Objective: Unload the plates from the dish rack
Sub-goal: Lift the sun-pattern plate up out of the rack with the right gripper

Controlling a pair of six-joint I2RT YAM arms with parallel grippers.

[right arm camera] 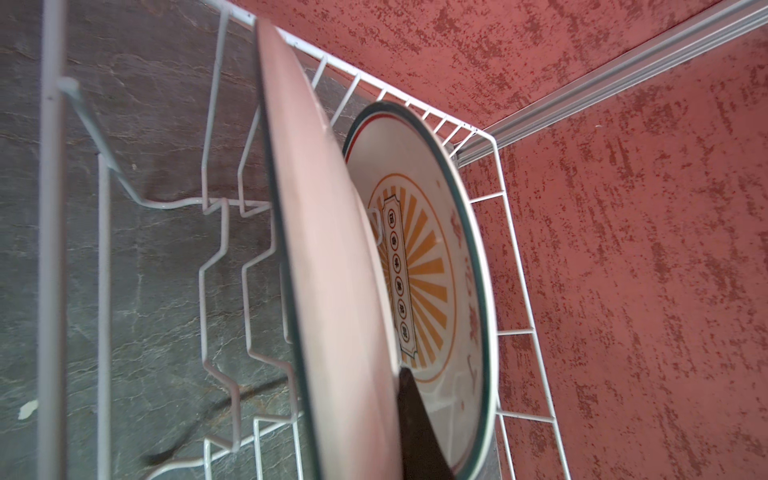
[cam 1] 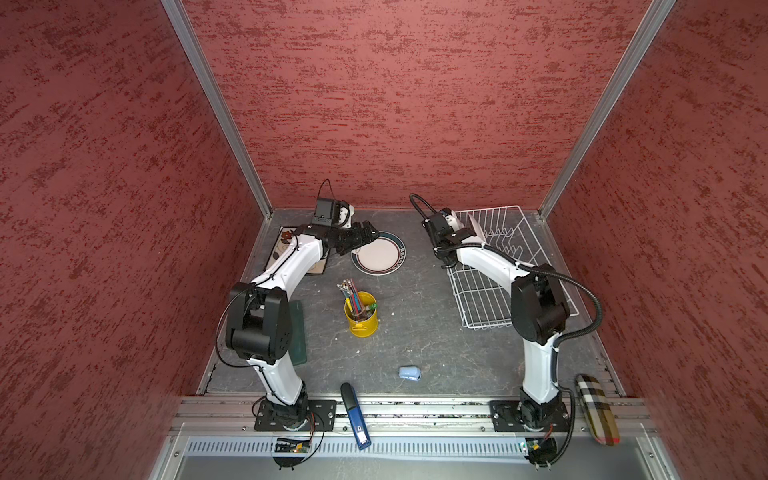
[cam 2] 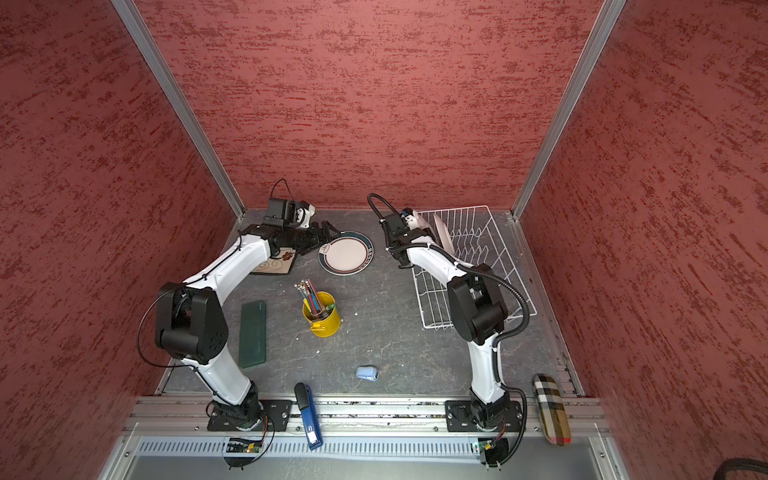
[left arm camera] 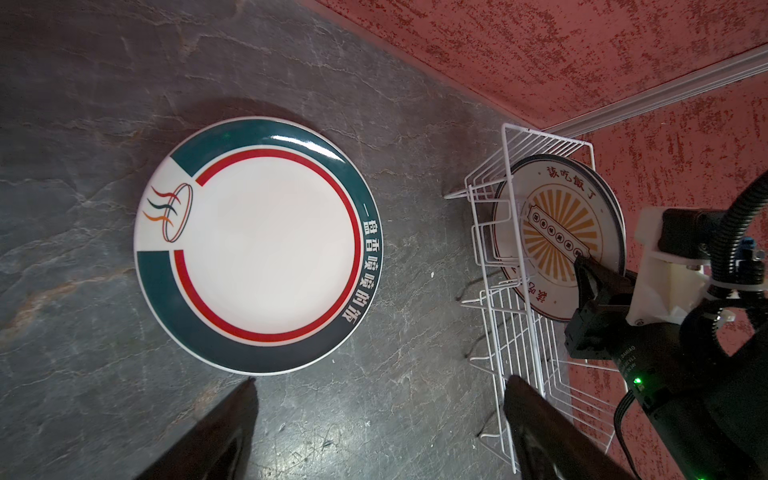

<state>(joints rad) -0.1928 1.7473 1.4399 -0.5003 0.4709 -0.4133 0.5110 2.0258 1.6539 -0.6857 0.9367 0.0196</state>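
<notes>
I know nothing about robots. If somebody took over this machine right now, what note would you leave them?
Left gripper: open, hovering beside the flat round white plate with green band and red ring.
Right gripper: shut on an upright round white dark-rimmed plate inside the white wire dish rack.
Done: the green-banded plate and a square cream flowered plate lie on the table.
Left: the gripped plate and a second upright plate with orange sunburst centre beside it, both in the rack.
</notes>
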